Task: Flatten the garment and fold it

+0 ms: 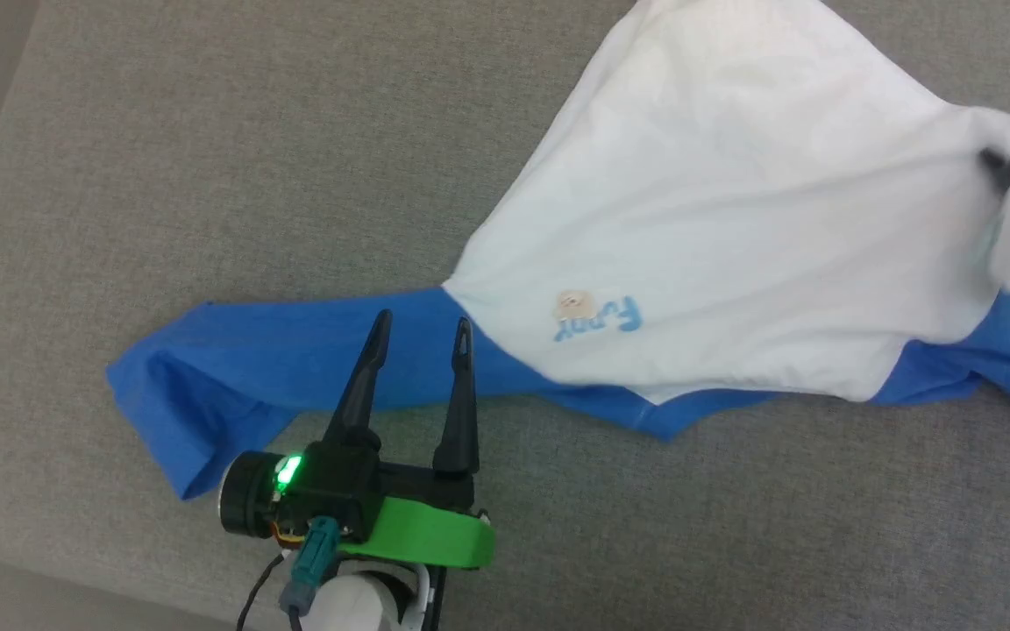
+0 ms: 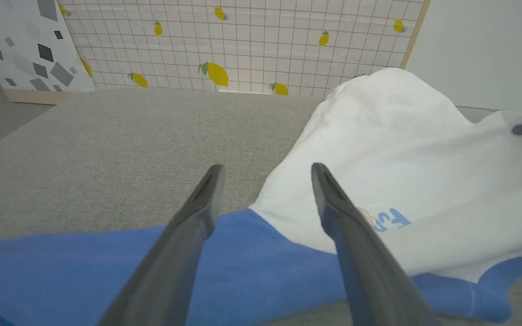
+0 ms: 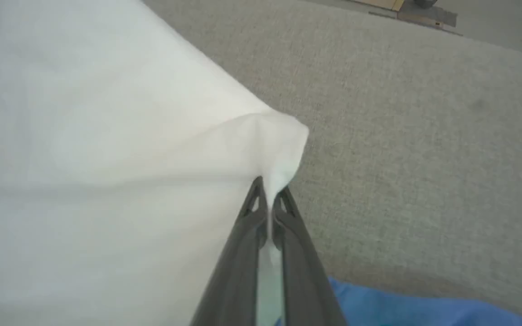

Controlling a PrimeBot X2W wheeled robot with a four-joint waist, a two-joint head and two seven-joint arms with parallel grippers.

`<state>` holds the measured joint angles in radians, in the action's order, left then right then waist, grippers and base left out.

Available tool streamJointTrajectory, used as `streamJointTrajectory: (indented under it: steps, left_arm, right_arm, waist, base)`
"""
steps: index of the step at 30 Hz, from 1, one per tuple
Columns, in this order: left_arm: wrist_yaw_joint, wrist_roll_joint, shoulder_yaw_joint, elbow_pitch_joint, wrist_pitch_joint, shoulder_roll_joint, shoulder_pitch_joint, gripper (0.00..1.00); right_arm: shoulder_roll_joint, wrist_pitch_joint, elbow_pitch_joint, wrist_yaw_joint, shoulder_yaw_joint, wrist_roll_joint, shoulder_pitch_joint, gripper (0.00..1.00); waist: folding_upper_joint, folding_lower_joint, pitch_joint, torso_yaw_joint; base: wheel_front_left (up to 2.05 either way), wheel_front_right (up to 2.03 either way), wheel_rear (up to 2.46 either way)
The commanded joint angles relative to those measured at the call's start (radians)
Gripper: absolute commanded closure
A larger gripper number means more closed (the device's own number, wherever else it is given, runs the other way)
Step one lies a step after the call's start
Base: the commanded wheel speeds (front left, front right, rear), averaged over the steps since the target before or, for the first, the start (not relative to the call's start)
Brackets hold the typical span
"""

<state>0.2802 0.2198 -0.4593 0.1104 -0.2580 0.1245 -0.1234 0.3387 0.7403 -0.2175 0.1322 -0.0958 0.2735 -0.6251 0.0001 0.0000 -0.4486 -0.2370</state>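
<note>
The garment spreads on the surface, left claw above its sleeve.

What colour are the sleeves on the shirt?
The garment has bright blue sleeves; the head view shows them best.

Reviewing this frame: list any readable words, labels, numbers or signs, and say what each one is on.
"Funny": blue lettering on the white chest of the garment, beside a small emblem; in the left wrist view the left gripper covers the later letters.
Lemon-patterned panel: pictures, no text.
Nothing else readable.
</note>
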Motion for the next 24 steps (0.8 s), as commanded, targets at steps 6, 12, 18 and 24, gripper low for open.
streamJointTrajectory:
  steps: [6, 12, 18, 24]
  left_arm:
    - [-0.043, -0.018, -0.009, -0.01, -0.004, -0.035, -0.016, 0.0]
    - [-0.065, -0.028, -0.027, -0.032, -0.004, -0.055, -0.029, 0.0]
    - [-0.071, -0.032, -0.033, -0.051, -0.004, -0.066, -0.037, 0.0]
    - [-0.081, -0.044, 0.001, -0.07, -0.004, -0.057, -0.022, 0.0]
  right_arm:
    - [0.145, -0.123, -0.008, -0.002, 0.008, -0.08, -0.232, 1.0]
    - [0.133, -0.168, -0.144, -0.002, 0.018, -0.17, -0.287, 1.0]
    - [0.087, -0.264, -0.245, -0.002, 0.019, -0.23, -0.277, 0.0]
    - [0.054, -0.387, -0.182, -0.002, -0.014, -0.106, -0.211, 0.0]
  waist:
    - [-0.0001, 0.0, -0.038, -0.077]
    - [-0.0001, 0.0, -0.057, -0.126]
    - [-0.0001, 0.0, -0.031, -0.111]
    - [-0.0001, 0.0, 0.077, -0.029]
  base:
    - [0.0, 0.0, 0.0]
    - [0.0, 0.0, 0.0]
    - [0.0, 0.0, 0.0]
    - [0.0, 0.0, 0.0]
